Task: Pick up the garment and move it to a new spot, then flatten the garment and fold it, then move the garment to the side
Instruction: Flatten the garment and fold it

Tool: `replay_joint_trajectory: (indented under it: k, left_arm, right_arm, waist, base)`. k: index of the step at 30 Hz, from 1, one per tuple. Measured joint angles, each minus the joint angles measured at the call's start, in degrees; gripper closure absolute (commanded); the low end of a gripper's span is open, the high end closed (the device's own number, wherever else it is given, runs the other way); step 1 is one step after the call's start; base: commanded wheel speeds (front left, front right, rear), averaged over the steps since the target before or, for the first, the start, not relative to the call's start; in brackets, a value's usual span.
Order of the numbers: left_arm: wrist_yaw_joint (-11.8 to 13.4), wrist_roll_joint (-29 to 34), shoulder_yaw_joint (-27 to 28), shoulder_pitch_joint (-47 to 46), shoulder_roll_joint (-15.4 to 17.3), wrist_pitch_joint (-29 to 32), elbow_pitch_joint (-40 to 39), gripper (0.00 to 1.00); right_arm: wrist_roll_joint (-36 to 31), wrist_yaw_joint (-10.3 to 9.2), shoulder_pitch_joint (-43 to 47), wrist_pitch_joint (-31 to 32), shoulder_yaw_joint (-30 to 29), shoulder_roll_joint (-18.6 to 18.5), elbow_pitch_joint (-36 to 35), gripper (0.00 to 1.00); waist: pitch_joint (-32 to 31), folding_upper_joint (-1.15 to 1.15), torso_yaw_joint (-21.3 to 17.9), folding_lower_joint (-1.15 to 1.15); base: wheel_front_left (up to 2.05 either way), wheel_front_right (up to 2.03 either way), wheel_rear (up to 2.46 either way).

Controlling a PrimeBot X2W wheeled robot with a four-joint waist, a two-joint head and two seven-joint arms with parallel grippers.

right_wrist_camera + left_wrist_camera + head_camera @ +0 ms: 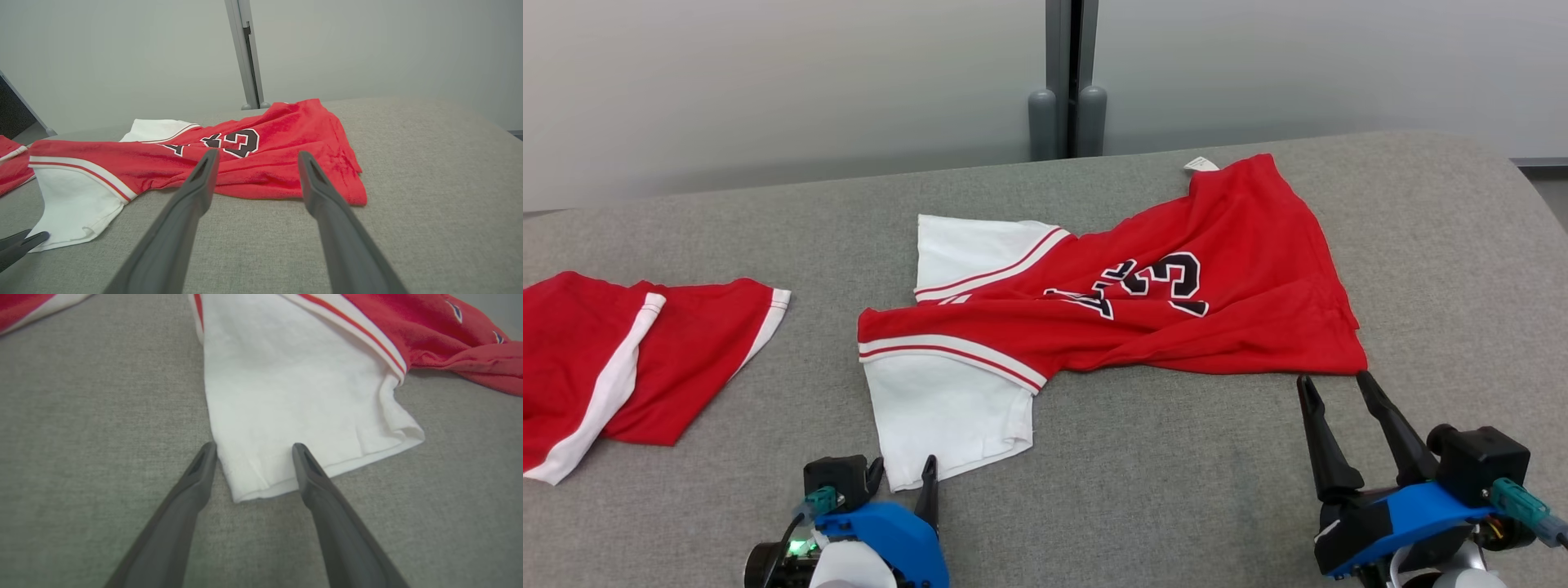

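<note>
The garment (1176,318) is a red jersey with white sleeves and a black number, lying crumpled and sideways on the grey table (1176,490). My left gripper (903,465) is open at the near white sleeve (294,384), and the sleeve's hem corner lies between its fingertips (254,446). My right gripper (1334,378) is open just short of the jersey's near red corner, with nothing between its fingers. In the right wrist view, the right gripper (258,152) points at the red body (286,130), and the left fingers (20,243) show at the lower left.
A second red garment with a white stripe (621,367) lies at the table's left edge. A grey post (1068,106) stands behind the table against a pale wall. Bare grey table stretches to the right of the jersey and along the front.
</note>
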Motion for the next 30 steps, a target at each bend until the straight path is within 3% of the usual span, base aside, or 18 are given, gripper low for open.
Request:
replay_joint_trajectory:
  k: [1,2,3,8,13,20,30]
  left_arm:
    - [0.14,-0.27,0.01,-0.35,-0.05,0.01,0.74,0.00]
    - [0.24,-0.56,-0.04,-0.72,-0.11,0.02,1.30,0.56]
    - [0.22,-0.78,-0.10,-1.05,-0.12,-0.01,1.70,1.00]
    - [0.44,-2.41,0.47,-2.07,-0.19,-1.07,3.53,1.00]
    - [1.01,-3.00,0.86,-2.33,-0.30,-2.68,3.36,1.00]
    - [1.18,-2.96,1.03,-3.46,0.66,-4.59,1.53,1.00]
    - [-0.62,-2.99,-0.21,-5.87,1.14,-5.60,-0.81,1.00]
  right_arm:
    - [-0.01,0.00,0.00,-0.01,-0.08,-0.01,0.13,0.00]
    - [-0.01,0.00,-0.05,-0.03,-0.19,-0.01,0.30,0.00]
    - [-0.01,0.00,-0.16,-0.02,-0.25,-0.01,0.48,0.00]
    - [0.37,0.00,-1.65,0.63,-0.75,-0.01,1.49,0.00]
    - [1.04,0.00,-6.73,9.60,-3.01,-0.15,5.57,0.00]
    - [0.87,-0.01,-19.85,18.94,-8.32,-6.68,16.82,0.00]
    - [-0.12,0.00,-30.08,19.29,-5.86,-11.04,32.89,0.00]
  waist:
    - [0.22,0.00,-0.13,0.00]
    - [0.40,0.00,-0.21,0.00]
    - [0.53,0.00,-0.27,0.00]
    - [1.50,0.00,-0.26,0.00]
    - [3.01,0.00,0.03,0.00]
    - [5.93,0.00,1.84,0.00]
    - [10.85,0.00,5.72,0.00]
  base:
    - [0.00,0.00,0.00]
    - [0.00,0.00,0.00]
    - [0.00,0.00,0.00]
    - [0.00,0.00,0.00]
    - [0.00,0.00,0.00]
    - [0.00,0.00,0.00]
    - [0.00,0.00,0.00]
